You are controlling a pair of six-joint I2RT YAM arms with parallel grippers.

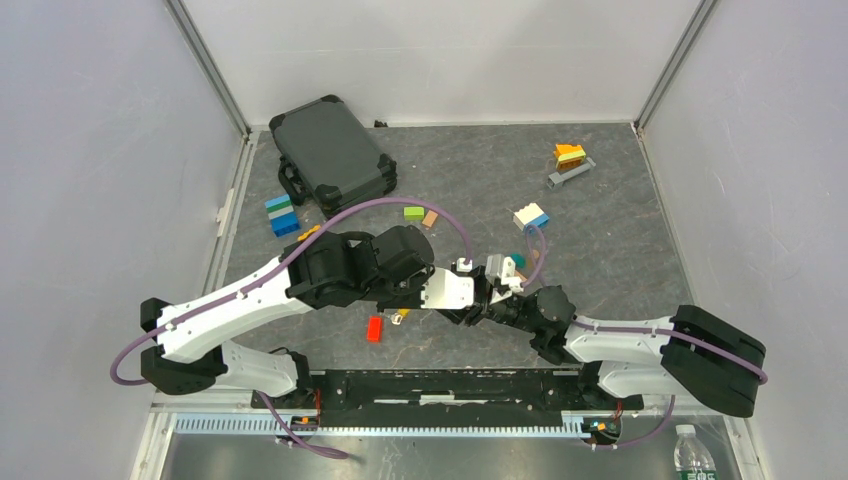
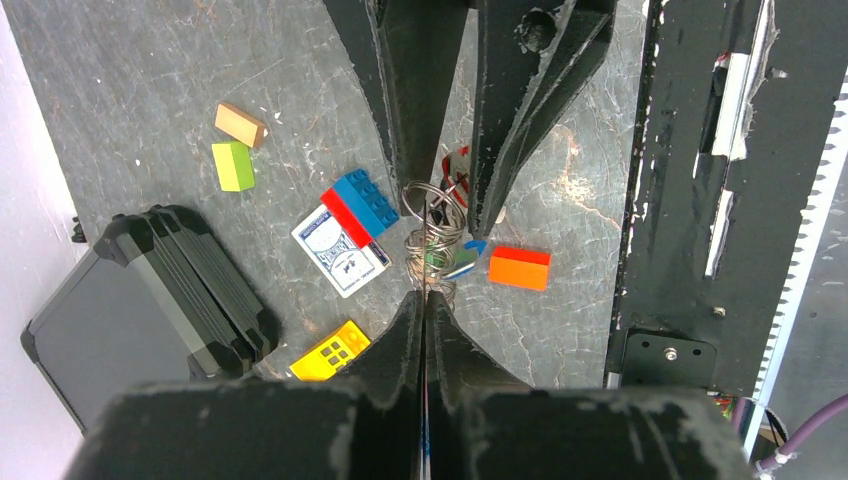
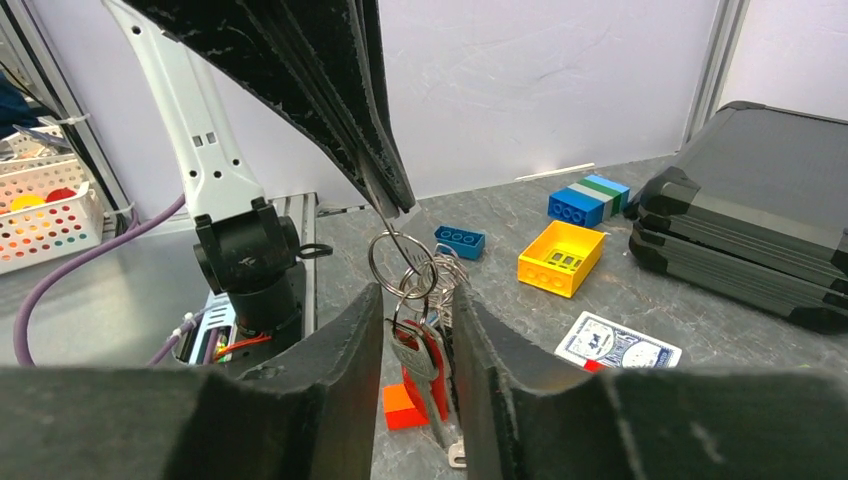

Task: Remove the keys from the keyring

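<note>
The left gripper [image 3: 393, 203] has its fingers pinched shut on the thin grey metal keyring [image 3: 400, 240], holding it above the dark grey surface [image 3: 520, 200] so the small silver keys with coloured heads [image 3: 425, 345] hang free between the parted fingers of the right gripper [image 3: 420, 295], seemingly ready to grip one.

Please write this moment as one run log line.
left gripper: shut on keyring | right gripper: open, jaws flank hanging keys | keys: on keyring
</note>
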